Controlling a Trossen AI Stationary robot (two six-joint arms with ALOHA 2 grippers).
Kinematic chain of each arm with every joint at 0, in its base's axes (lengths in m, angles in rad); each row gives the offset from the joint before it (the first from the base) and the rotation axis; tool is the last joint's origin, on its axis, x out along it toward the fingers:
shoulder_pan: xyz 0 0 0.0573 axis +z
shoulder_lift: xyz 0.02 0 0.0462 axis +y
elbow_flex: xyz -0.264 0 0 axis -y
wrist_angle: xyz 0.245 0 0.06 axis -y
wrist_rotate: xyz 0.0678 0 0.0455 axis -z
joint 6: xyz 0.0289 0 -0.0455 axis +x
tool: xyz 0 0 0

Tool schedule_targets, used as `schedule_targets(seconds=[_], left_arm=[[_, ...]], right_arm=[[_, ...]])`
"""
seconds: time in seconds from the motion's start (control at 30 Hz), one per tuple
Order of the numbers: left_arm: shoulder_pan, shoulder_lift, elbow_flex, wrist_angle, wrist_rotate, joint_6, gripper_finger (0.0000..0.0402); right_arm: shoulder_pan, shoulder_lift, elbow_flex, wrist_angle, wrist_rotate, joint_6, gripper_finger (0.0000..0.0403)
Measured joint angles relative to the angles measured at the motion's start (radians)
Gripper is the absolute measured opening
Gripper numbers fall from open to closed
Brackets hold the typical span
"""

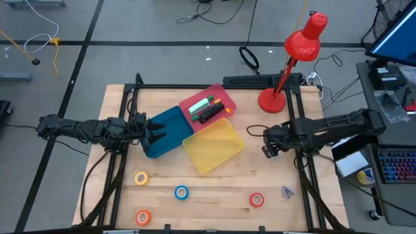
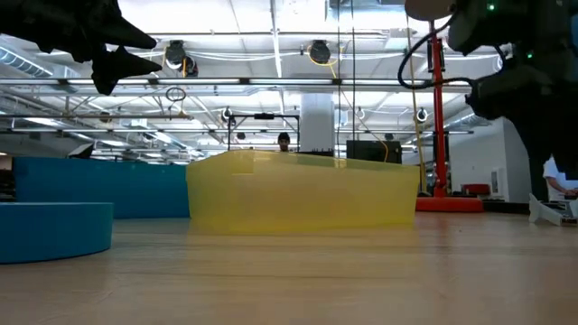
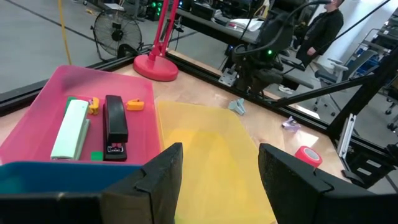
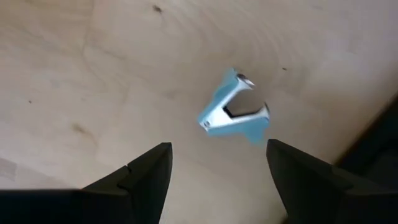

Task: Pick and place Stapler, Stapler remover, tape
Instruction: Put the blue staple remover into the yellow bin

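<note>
My left gripper (image 1: 155, 134) (image 3: 217, 165) is open and hovers over the blue bin (image 1: 168, 130), touching nothing. My right gripper (image 1: 265, 142) (image 4: 217, 158) is open, pointing down above a light blue stapler remover (image 4: 233, 113) (image 3: 236, 106) that lies on the table right of the yellow bin (image 1: 214, 146). A purple stapler remover (image 1: 286, 191) lies near the right front. The black stapler (image 1: 211, 113) (image 3: 115, 127) lies in the pink bin (image 1: 195, 103). The yellow (image 1: 141, 178), blue (image 1: 181, 192), orange (image 1: 143, 217) and red (image 1: 257, 199) tape rolls lie flat along the near edge.
A red desk lamp (image 1: 289, 62) stands with its base (image 1: 273, 99) at the far right of the table. The pink bin also holds a white-green item (image 3: 71, 127) and small orange pieces (image 3: 135, 105). The three bins sit side by side mid-table.
</note>
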State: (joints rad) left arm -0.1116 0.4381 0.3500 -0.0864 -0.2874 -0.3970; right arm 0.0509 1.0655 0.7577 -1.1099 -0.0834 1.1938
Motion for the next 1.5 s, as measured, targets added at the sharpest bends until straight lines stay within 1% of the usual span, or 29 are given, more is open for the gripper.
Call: schedule_targets(seconds=[0.1, 0.23, 0.63, 0.87, 1.0, 1.13, 1.3, 1.5], left_arm=[[0.0, 0.0, 0.0, 0.0, 0.0, -0.002, 0.0209], [0.0, 0.0, 0.0, 0.0, 0.0, -0.004, 0.0209], [0.0, 0.0, 0.0, 0.0, 0.0, -0.003, 0.0209], [0.0, 0.0, 0.0, 0.0, 0.0, -0.004, 0.0209], [0.0, 0.0, 0.0, 0.0, 0.0, -0.002, 0.0209], [0.0, 0.0, 0.0, 0.0, 0.0, 0.0, 0.0209], [0.0, 0.0, 0.0, 0.0, 0.0, 0.002, 0.0209], [0.0, 0.0, 0.0, 0.0, -0.001, 0.003, 0.0209]], right_arm=[[0.0, -0.029, -0.056, 0.057, -0.025, 0.031, 0.0256], [-0.001, -0.047, -0.106, 0.073, -0.026, 0.08, 0.0254], [-0.001, -0.049, -0.177, 0.125, -0.018, 0.135, 0.0254], [-0.001, -0.049, -0.192, 0.143, 0.063, 0.195, 0.0254], [-0.001, -0.049, -0.192, 0.142, 0.08, 0.227, 0.0251], [-0.001, -0.048, -0.199, 0.144, 0.08, 0.235, 0.0232], [-0.001, -0.049, -0.245, 0.174, 0.052, 0.24, 0.0197], [-0.002, -0.051, -0.266, 0.198, 0.055, 0.261, 0.0156]])
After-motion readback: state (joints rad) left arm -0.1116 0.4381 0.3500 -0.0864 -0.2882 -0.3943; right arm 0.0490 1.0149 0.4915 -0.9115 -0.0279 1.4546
